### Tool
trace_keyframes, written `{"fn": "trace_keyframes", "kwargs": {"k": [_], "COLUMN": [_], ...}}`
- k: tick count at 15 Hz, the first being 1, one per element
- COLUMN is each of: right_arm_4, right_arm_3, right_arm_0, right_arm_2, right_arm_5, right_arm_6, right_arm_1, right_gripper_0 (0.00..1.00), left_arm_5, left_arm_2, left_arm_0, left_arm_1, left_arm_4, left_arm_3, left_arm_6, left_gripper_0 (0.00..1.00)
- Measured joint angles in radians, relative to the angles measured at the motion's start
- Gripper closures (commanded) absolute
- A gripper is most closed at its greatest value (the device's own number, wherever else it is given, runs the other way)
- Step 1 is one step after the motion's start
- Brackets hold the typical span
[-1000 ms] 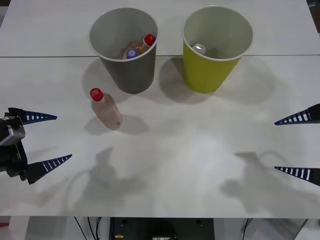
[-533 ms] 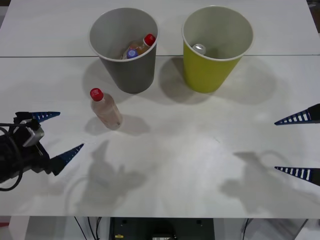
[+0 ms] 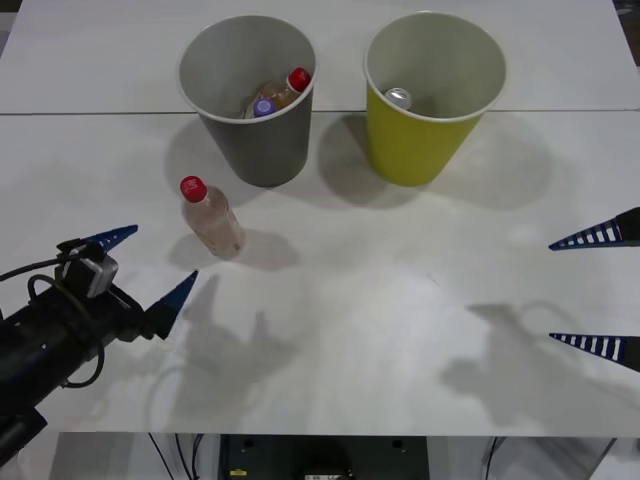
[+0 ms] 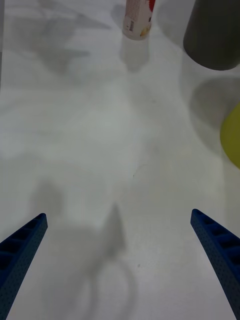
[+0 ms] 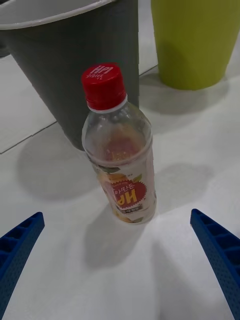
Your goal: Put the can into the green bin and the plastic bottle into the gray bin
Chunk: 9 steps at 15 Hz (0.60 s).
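Small silver-topped can [image 3: 399, 98] already sits in the yellow-green bin [image 3: 430, 150], so I'm lining up my left gripper [image 3: 150, 270], fingers apart, near-left of the upright red-capped clear plastic bottle [image 3: 211, 217] beside the dark gray bin [image 3: 255, 145]; next I close in and clamp.
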Motion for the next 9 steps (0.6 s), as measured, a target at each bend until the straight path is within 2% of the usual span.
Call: {"fn": "trace_keyframes", "kwargs": {"k": [2,4,9], "right_arm_4": [0.0,0.0,0.0], "right_arm_3": [0.0,0.0,0.0], "right_arm_0": [0.0,0.0,0.0], "right_arm_2": [0.0,0.0,0.0], "right_arm_5": [0.0,0.0,0.0], "right_arm_6": [0.0,0.0,0.0], "right_arm_1": [0.0,0.0,0.0], "right_gripper_0": [0.0,0.0,0.0], "left_arm_5": [0.084,0.125,0.141], "left_arm_2": [-0.091,-0.141,-0.152], "left_arm_0": [-0.066,-0.118,-0.186], "left_arm_1": [-0.009,-0.042,-0.182], "left_arm_4": [-0.036,-0.078,-0.152], "left_arm_3": [0.059,0.122,0.24], "left_arm_6": [0.068,0.123,0.186], "left_gripper_0": [0.0,0.0,0.0]}}
